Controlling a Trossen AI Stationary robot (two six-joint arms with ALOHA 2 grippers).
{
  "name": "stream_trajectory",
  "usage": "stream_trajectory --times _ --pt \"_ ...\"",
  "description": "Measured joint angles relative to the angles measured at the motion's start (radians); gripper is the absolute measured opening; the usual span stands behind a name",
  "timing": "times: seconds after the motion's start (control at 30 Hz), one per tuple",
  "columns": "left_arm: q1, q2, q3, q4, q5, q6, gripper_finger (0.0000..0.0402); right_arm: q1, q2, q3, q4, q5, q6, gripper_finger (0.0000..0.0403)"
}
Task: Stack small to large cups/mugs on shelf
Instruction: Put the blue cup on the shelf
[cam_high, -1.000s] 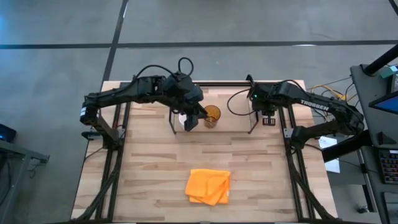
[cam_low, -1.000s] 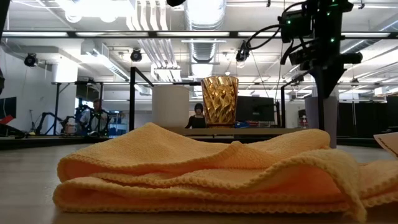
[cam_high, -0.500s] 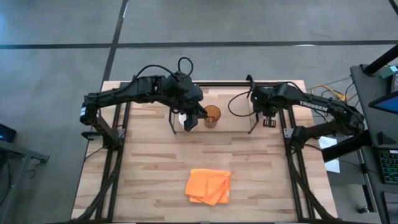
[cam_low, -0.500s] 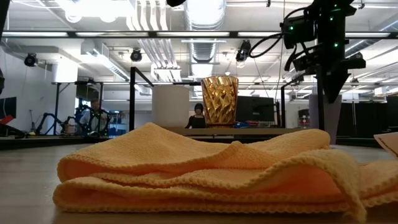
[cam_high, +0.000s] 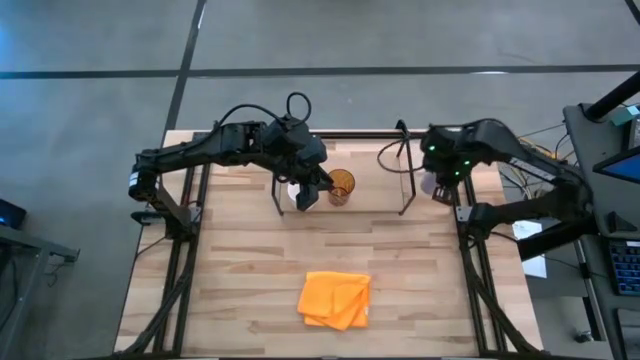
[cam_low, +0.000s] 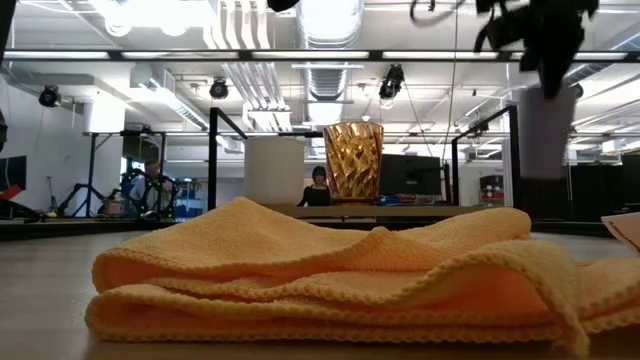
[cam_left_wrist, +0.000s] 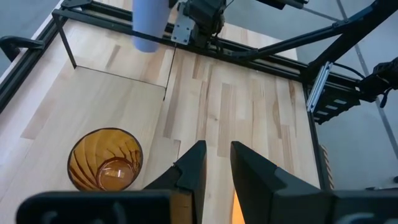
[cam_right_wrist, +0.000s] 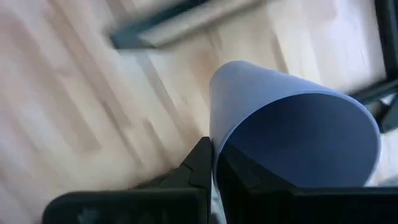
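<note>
The amber tumbler (cam_high: 341, 186) stands upright on the shelf's wood board (cam_low: 420, 211), and it also shows in the left wrist view (cam_left_wrist: 106, 158). The white mug (cam_low: 273, 170) stands beside it, on its left, mostly hidden under my left gripper (cam_high: 305, 192). That gripper hovers above the mug, slightly open and empty (cam_left_wrist: 217, 165). My right gripper (cam_high: 440, 182) is shut on the pale blue cup (cam_low: 545, 130). It holds the cup in the air just past the right end of the shelf (cam_high: 405, 190). My right gripper pinches the blue cup's wall at the rim (cam_right_wrist: 214, 146), one finger (cam_right_wrist: 239, 171) inside the cup and one finger (cam_right_wrist: 196, 165) outside. The fingers come from above, pointing down. The cup hangs upright below them, mouth up, lifted clear of table and shelf.
A folded orange cloth (cam_high: 336, 299) lies on the table toward the near edge and fills the foreground of the low view (cam_low: 330, 270). Black arm-mount frames (cam_high: 185, 250) run along both table sides. Bare wood lies between the shelf and the cloth.
My right gripper has gone up and a little toward the table's right edge, carrying the blue cup. The cup is lifted well above its earlier height and stays upright.
</note>
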Motion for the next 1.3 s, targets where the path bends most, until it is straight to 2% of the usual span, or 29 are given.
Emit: stream_trajectory --times 0.13,0.3,0.57,1.0,1.3 --pt "0.0 0.0 0.0 0.001 0.0 -0.001 0.0059 0.041 -0.04 0.14 0.017 -0.047 0.046 0.0009" --pt "0.0 0.0 0.0 0.001 -0.001 -0.002 0.0059 0.095 -0.041 0.322 0.044 -0.051 0.047 0.0009" --pt "0.0 0.001 0.0 0.001 -0.001 -0.003 0.0059 0.157 0.017 0.488 0.166 -0.053 -0.008 0.0009" --pt "-0.001 0.001 -0.001 -0.005 -0.001 -0.003 0.0059 0.187 0.277 0.479 0.126 -0.05 -0.135 0.0008" --pt "-0.005 0.001 -0.001 -0.013 0.003 -0.002 0.0059 0.195 0.389 0.475 0.118 -0.061 -0.065 0.0008"
